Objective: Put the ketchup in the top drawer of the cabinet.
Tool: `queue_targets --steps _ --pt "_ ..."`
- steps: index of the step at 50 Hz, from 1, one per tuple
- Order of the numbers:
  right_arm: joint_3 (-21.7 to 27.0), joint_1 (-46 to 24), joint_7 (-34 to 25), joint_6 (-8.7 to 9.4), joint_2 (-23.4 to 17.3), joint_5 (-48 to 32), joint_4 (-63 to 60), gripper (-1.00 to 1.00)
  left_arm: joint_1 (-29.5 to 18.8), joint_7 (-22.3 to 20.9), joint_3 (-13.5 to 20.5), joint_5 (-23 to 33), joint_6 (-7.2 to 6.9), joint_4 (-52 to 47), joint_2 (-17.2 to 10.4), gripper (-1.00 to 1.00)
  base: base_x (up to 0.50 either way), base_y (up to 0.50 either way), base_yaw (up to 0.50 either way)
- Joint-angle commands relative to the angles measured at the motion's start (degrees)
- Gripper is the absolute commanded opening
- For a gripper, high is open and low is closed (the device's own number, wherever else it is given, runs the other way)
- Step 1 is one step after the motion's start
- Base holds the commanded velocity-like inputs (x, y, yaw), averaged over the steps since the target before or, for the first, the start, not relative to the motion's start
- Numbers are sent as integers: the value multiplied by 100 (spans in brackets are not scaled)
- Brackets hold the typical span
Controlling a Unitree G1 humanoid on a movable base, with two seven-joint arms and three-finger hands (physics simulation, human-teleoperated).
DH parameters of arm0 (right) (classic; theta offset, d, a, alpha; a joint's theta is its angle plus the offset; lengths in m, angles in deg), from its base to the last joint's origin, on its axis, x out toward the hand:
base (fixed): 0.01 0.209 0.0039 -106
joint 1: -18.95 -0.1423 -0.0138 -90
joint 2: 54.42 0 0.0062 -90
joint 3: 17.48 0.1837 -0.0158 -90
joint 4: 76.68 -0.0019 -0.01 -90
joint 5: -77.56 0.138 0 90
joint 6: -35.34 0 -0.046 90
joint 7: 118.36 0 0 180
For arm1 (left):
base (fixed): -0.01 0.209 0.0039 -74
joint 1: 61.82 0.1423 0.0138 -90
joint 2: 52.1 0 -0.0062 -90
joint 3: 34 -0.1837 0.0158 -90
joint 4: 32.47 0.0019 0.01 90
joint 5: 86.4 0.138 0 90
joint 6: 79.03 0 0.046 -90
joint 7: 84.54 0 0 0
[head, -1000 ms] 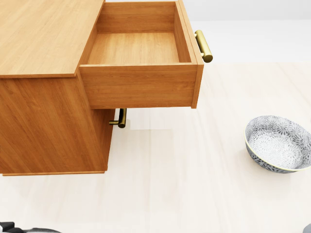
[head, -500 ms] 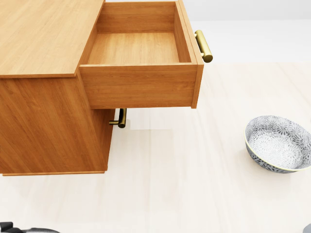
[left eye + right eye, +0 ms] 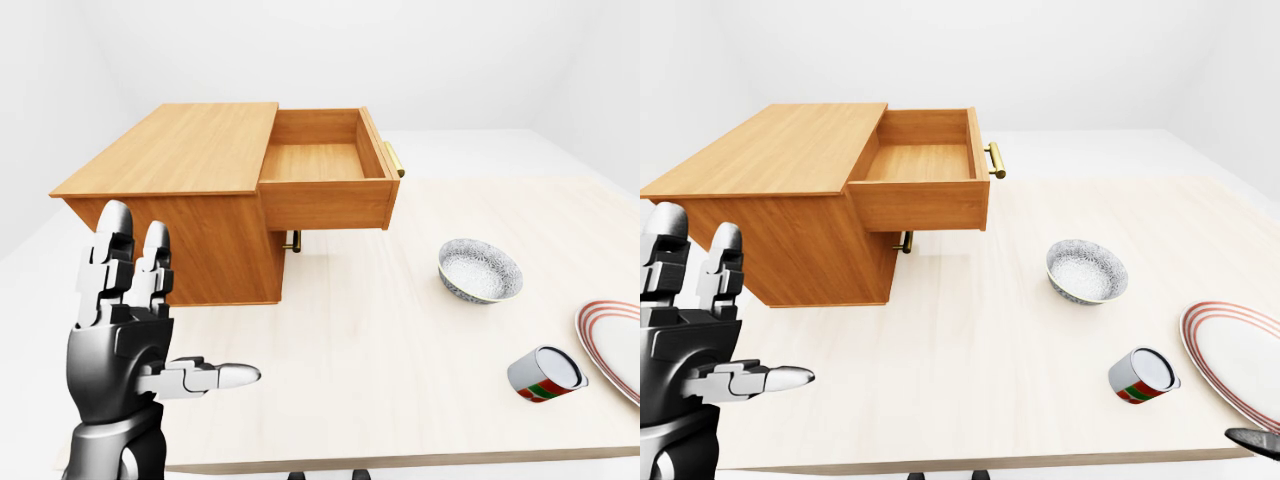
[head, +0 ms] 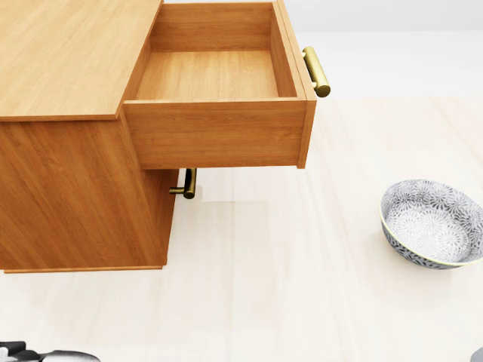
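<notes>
Top drawer (image 3: 325,160) stands open to receive ketchup (image 3: 545,374), lying at 4 o'clock; left hand (image 3: 125,330) fingers spread, empty.

The head view looks steeply down from close by, filled by the cabinet (image 4: 75,151), its open drawer (image 4: 215,128) and a bowl (image 4: 432,222). The two eye views sit farther back and look more level over the whole table (image 3: 380,330), the right one shifted slightly sideways. All three share cabinet, drawer and bowl.
</notes>
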Motion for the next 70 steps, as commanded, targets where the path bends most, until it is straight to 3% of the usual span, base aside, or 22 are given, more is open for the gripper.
queue_targets --steps 1,22,46,70 --pt "-646 -59 0 0 -11 -564 623 100 0 19 -18 8 0 7 -8 100 0 0 0" --pt "-1673 -154 0 0 -170 -1332 1687 100 3 7 3 -1 0 -12 -4 100 0 0 0" --pt "-2130 -505 0 0 -826 -1394 2907 100 13 33 -116 98 0 97 -13 100 0 0 0" --pt "-2393 -548 0 0 -1046 -1428 3558 100 23 82 -199 159 0 186 -45 100 0 0 0"
